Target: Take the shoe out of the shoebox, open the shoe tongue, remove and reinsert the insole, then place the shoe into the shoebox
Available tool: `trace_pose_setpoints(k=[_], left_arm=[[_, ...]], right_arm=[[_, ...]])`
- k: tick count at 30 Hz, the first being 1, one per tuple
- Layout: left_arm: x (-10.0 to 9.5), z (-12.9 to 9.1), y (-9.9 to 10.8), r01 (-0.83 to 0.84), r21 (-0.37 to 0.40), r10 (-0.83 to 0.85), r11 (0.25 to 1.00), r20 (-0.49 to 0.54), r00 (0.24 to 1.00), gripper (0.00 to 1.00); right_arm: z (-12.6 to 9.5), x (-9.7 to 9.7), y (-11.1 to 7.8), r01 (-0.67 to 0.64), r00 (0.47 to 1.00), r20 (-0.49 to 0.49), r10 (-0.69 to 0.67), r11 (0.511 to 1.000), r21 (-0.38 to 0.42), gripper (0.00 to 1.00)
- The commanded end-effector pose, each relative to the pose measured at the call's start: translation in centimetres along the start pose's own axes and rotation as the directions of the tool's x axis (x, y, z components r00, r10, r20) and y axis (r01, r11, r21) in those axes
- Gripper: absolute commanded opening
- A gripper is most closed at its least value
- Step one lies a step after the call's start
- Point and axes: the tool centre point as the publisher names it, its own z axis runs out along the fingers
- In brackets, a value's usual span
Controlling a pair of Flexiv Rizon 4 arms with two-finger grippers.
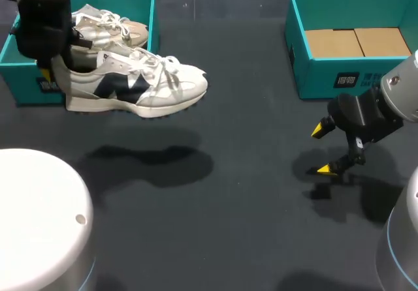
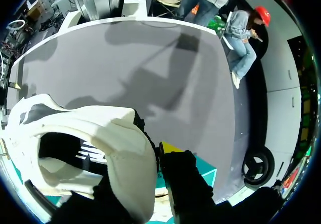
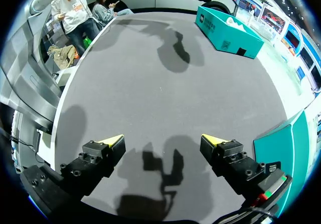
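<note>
Left gripper (image 2: 159,152) is clamped on the white shoe (image 1: 140,82) at its heel; I see it lifted just beside the left shoebox (image 1: 19,82), toe pointing right; right gripper (image 1: 321,149) gapes, holding nothing, well apart from that shoebox.

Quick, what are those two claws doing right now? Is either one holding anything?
Left gripper: closed on the heel of the white lace-up sneaker with dark side markings.
Right gripper: open, holding nothing.
</note>
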Motion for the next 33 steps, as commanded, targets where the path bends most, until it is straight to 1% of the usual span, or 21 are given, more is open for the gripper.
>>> trace_pose_setpoints(k=[1,7,9,12,14,16,17,18,19,20,22,23,24,25,33], left_arm=[[0.3,-0.2,-1.3,0.000,-0.092,0.000,0.996,0.004,1.000,0.00],[0.3,-0.2,-1.3,0.000,-0.092,0.000,0.996,0.004,1.000,0.00],[-0.5,0.9,-2.3,-0.002,-0.085,0.001,0.996,-0.004,1.000,0.00],[-3.0,2.0,-4.0,-0.007,-0.090,0.007,0.996,-0.003,1.000,0.00],[-4.8,2.7,-4.9,-0.026,-0.078,0.026,0.997,-0.003,1.000,0.00],[-6.6,3.3,-5.5,-0.027,-0.086,0.026,0.996,-0.015,1.000,0.00],[-7.8,3.8,-5.9,-0.043,-0.071,0.042,0.997,-0.006,0.999,0.00],[-8.6,4.1,-6.4,-0.045,-0.079,0.044,0.996,-0.021,0.999,0.00],[-9.5,4.5,-6.9,-0.061,-0.068,0.059,0.996,-0.026,0.998,0.00],[-10.2,4.8,-7.1,-0.063,-0.055,0.062,0.996,-0.019,0.998,0.00],[-11.7,5.3,-7.5,-0.064,-0.061,0.062,0.996,-0.028,0.998,0.00],[-12.5,5.6,-7.8,-0.066,-0.046,0.065,0.997,-0.019,0.998,0.00],[-13.5,5.9,-8.1,-0.068,-0.052,0.068,0.996,-0.016,0.998,0.00],[-13.9,6.0,-8.2,-0.070,-0.053,0.070,0.996,-0.012,0.997,0.00],[-13.9,6.0,-8.2,-0.070,-0.053,0.070,0.996,-0.012,0.997,0.00]], right_arm=[[0.0,0.1,0.0,0.000,1.000,0.002,0.000,1.000,0.002,1.00],[0.0,0.1,0.0,0.000,1.000,0.002,0.000,1.000,0.002,1.00],[0.0,0.1,0.0,0.000,1.000,0.002,0.000,1.000,0.002,1.00],[0.0,0.1,0.0,0.000,1.000,0.002,0.000,1.000,0.002,1.00],[0.0,0.1,0.0,0.000,1.000,0.002,0.000,1.000,0.002,1.00],[0.0,0.1,0.0,0.000,1.000,0.002,0.000,1.000,0.002,1.00],[0.0,0.1,0.0,0.000,1.000,0.002,0.000,1.000,0.002,1.00],[0.0,0.1,0.0,0.000,1.000,0.002,0.000,1.000,0.002,1.00],[0.0,0.1,0.0,0.000,1.000,0.002,0.000,1.000,0.002,1.00],[0.0,0.1,0.0,0.000,1.000,0.002,0.000,1.000,0.002,1.00],[0.0,0.1,0.0,0.000,1.000,0.002,0.000,1.000,0.002,1.00],[0.0,0.1,0.0,0.000,1.000,0.002,0.000,1.000,0.002,1.00],[0.0,0.1,0.0,0.000,1.000,0.002,0.000,1.000,0.002,1.00],[0.0,0.1,0.0,0.000,1.000,0.002,0.000,1.000,0.002,1.00],[0.0,0.1,0.0,0.000,1.000,0.002,0.000,1.000,0.002,1.00]])
